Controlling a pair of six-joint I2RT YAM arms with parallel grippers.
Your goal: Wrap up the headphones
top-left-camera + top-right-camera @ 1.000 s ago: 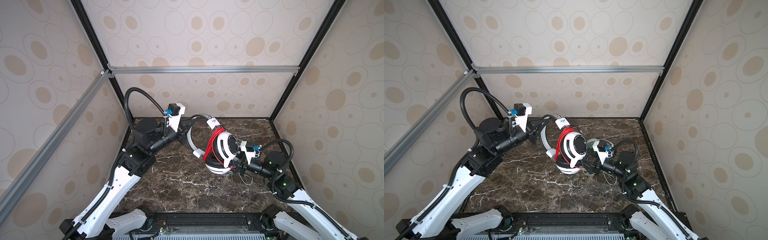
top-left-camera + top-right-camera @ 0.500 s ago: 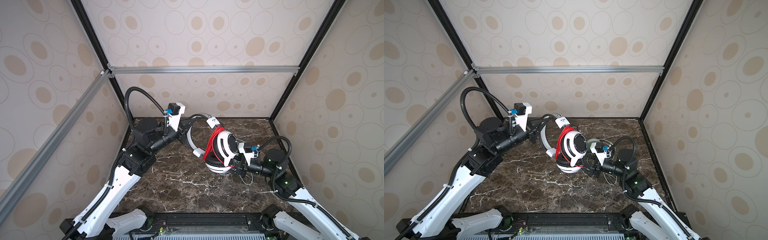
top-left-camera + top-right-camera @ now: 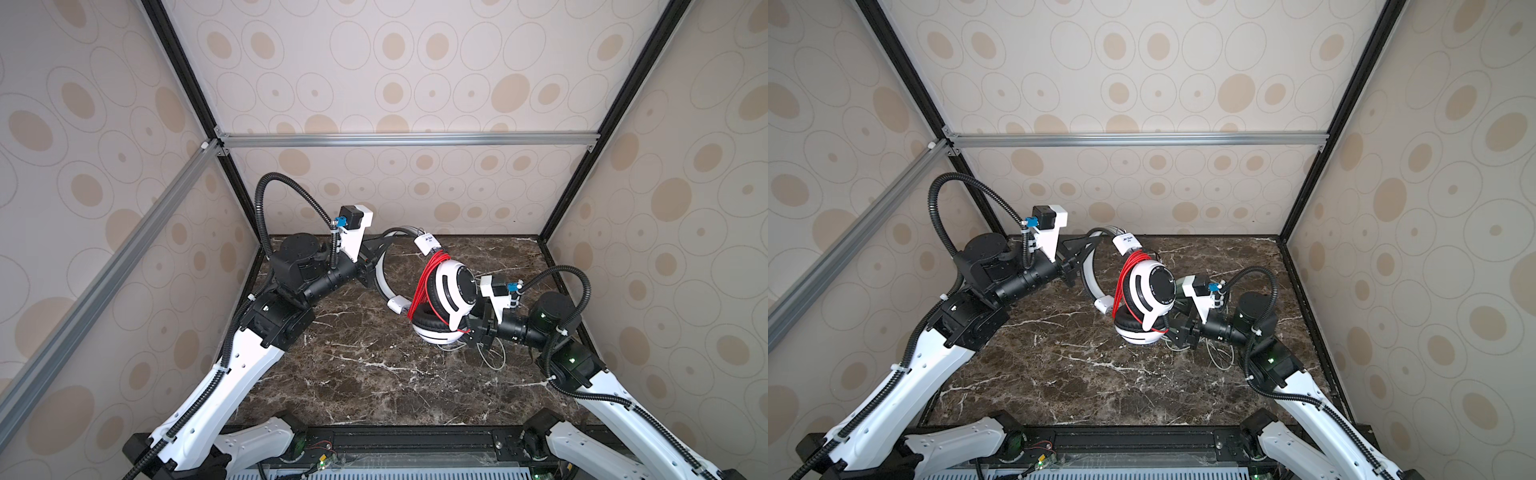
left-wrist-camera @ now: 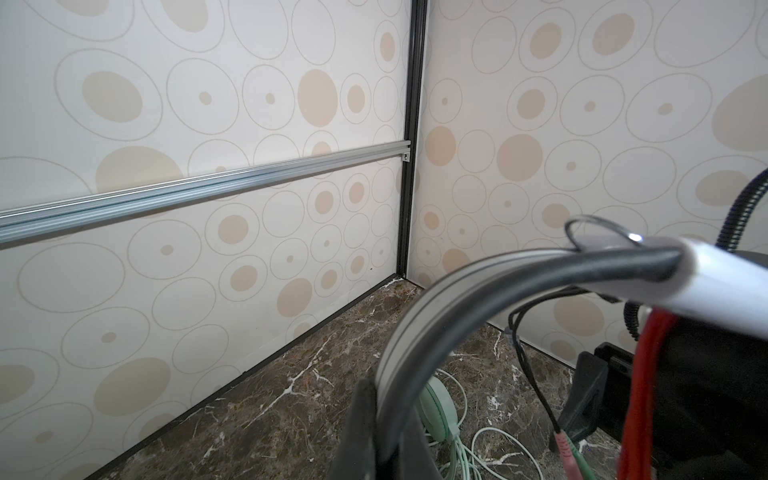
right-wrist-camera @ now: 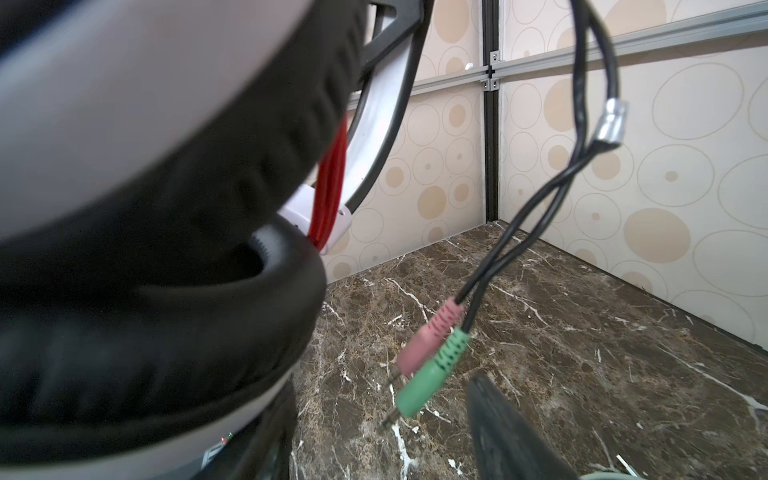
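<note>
Band of the white headphones (image 3: 446, 291) pinched tight in the left tool (image 3: 372, 269), cups stacked over the middle of the bench (image 3: 353, 374), red cord (image 3: 423, 286) looped round them. Right tool (image 3: 476, 329) part-wide beside the lower cup, clamped on nothing visible, pink and green plugs (image 5: 430, 357) dangling on a black lead between its fingers. Flat on the bench under that tool: mint-green headphones (image 4: 440, 411), loose green cord (image 4: 460, 457) alongside.
</note>
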